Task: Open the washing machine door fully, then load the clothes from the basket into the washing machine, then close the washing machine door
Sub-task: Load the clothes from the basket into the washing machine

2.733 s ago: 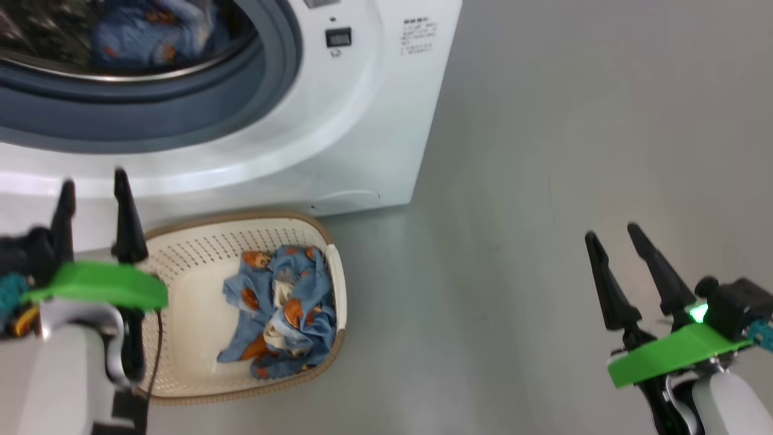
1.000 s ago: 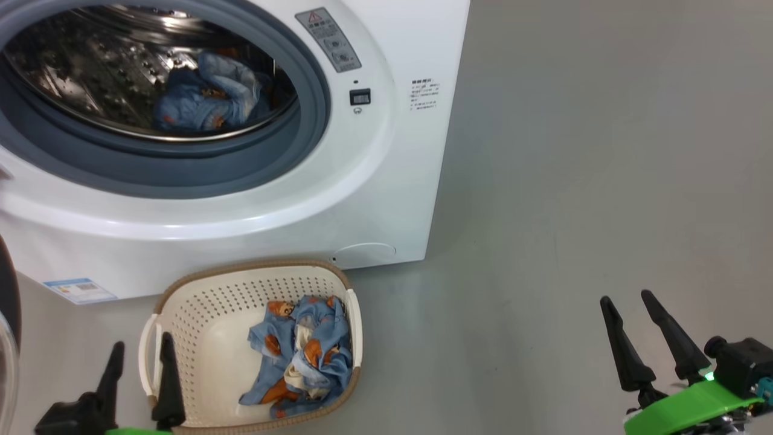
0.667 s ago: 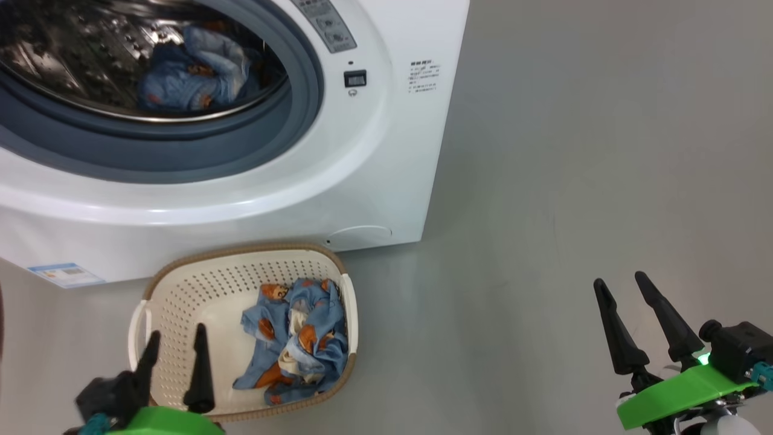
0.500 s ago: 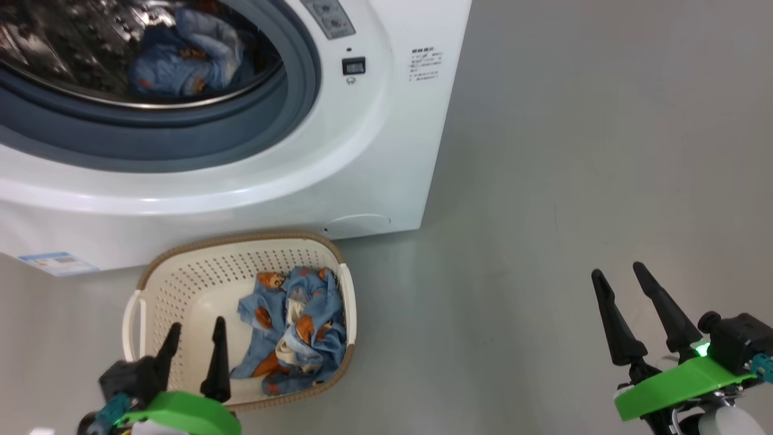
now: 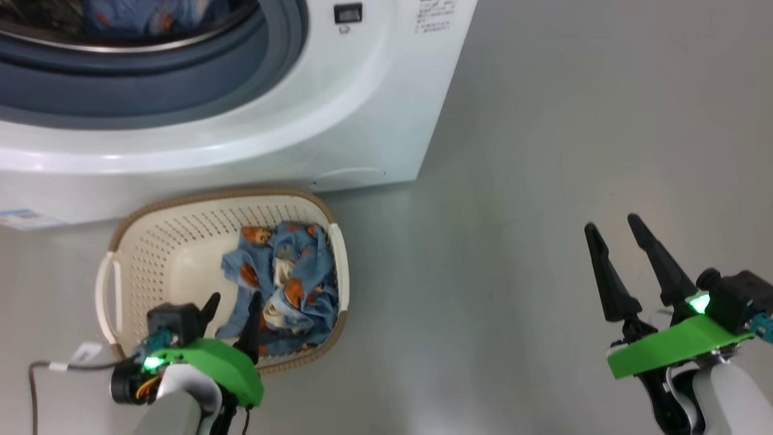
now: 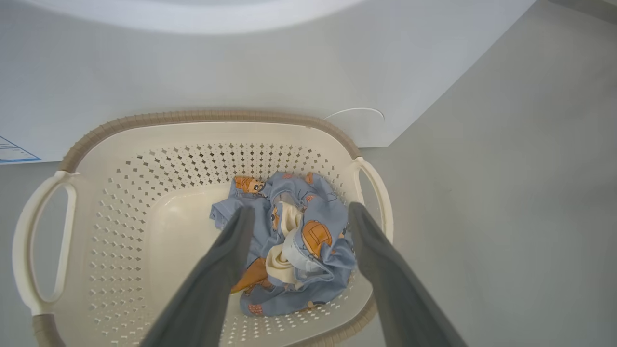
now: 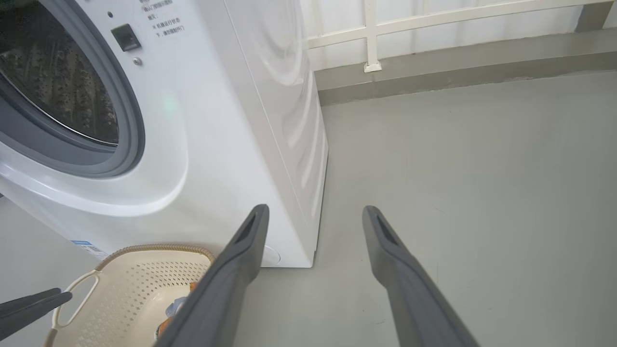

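— Blue printed clothes (image 5: 284, 278): how many heaps do you have?
— You have two. One lies in the right end of the single cream basket (image 5: 181, 254), and one lies inside the drum (image 5: 139, 15) of the single washing machine (image 5: 362, 121). The basket stands on the floor (image 5: 513, 181), just in front of the machine.
— End effectors?
— Two. Your left end effector (image 6: 300, 208) is spread wide over the basket heap and grips nothing. Your right end effector (image 5: 611, 222) is equally wide and empty, well apart over the floor.

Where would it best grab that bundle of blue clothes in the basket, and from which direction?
Probably the raised crumpled middle of the clothes, where blue and cream folds bunch up, coming straight down from above, since the basket walls block the sides.
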Motion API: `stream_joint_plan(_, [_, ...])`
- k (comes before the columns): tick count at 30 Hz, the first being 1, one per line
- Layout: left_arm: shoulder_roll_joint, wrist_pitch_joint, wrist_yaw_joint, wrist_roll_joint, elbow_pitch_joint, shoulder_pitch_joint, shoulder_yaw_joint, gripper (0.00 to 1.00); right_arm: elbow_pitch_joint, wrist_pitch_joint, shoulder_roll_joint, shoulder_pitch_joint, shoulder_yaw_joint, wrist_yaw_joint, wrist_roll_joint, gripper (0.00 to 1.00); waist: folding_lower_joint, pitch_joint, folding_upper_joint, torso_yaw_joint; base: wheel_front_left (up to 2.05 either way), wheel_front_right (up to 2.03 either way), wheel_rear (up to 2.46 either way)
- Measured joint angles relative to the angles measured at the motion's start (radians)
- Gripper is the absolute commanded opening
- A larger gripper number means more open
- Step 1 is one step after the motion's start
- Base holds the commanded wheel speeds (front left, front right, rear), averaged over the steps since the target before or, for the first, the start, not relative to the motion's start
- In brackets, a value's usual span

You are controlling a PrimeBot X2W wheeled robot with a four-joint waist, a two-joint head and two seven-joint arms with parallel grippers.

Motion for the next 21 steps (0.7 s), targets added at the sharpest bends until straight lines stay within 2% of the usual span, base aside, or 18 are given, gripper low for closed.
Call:
stream_joint_plan(11, [0.011, 0.000, 0.000, -0.131, 0.219, -0.197, -0.181, 1.00, -0.006, 0.000, 0.000, -0.082, 0.018, 0.000, 0.000, 1.00, 0.0000, 0.116, 0.0000, -0.010, 0.00, 0.00, 0.00])
stream_joint_plan(21, [0.031, 0.004, 0.000, -0.273, 0.305, -0.298, -0.373, 1.00, -0.012, 0.000, 0.002, -0.117, 0.022, 0.000, 0.000, 1.00, 0.0000, 0.202, 0.0000, -0.021, 0.00, 0.00, 0.00])
